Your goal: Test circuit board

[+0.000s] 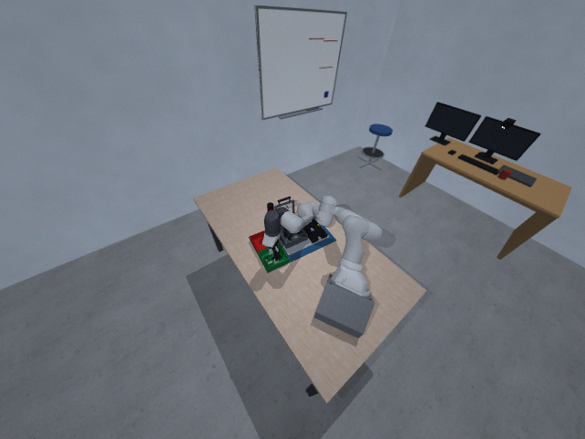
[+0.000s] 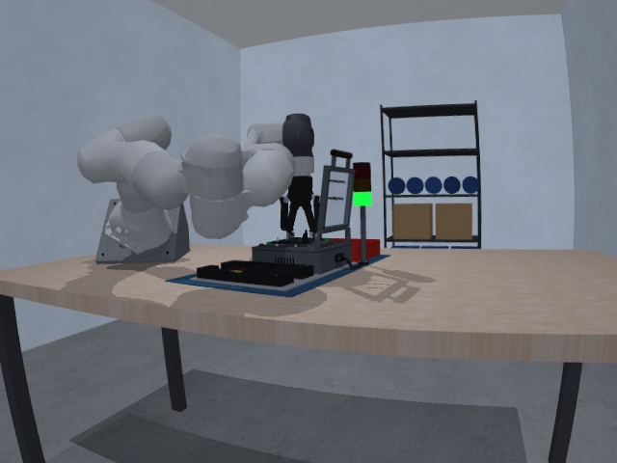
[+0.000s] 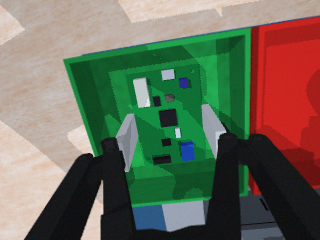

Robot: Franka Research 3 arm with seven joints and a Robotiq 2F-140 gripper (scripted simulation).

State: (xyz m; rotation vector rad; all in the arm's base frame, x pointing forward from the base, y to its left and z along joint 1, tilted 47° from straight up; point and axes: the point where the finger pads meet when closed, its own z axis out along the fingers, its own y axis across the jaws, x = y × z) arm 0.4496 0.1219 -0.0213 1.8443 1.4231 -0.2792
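Gripping the circuit board [image 3: 167, 117] by its two long edges, the end effector [image 3: 170, 134] hangs directly over the green bin [image 3: 82, 95], half closed, with a grey pad [image 3: 127, 140] pressed against each side of the board. The board sits face up between the pads, inside the outline of the green bin. How far it stands above the bin's floor cannot be told from the wrist view. Its white connector [image 3: 141, 92] points toward the green bin's far wall, away from the wrist.

Judging by its look, the board is a thin, stiff, light plate. It should not sag, but its narrow edges give the pads little to bite on, so it could slip or tilt in a loose grip. The small parts on its top face look delicate, so the bare long edges near the middle, where it is held now, seem the right place to grip.

The red bin [image 3: 285, 75] stands touching the green bin's right wall, and the signal tower [image 2: 362, 199] beyond the two bins shows green. On the green bin's near side sits the tester [image 2: 299, 254], its lid [image 2: 335, 199] raised.

The arm [image 2: 219, 174] reaches low and folded across the tabletop [image 3: 35, 100] toward the green bin, its wrist turned so the fingers point straight down.
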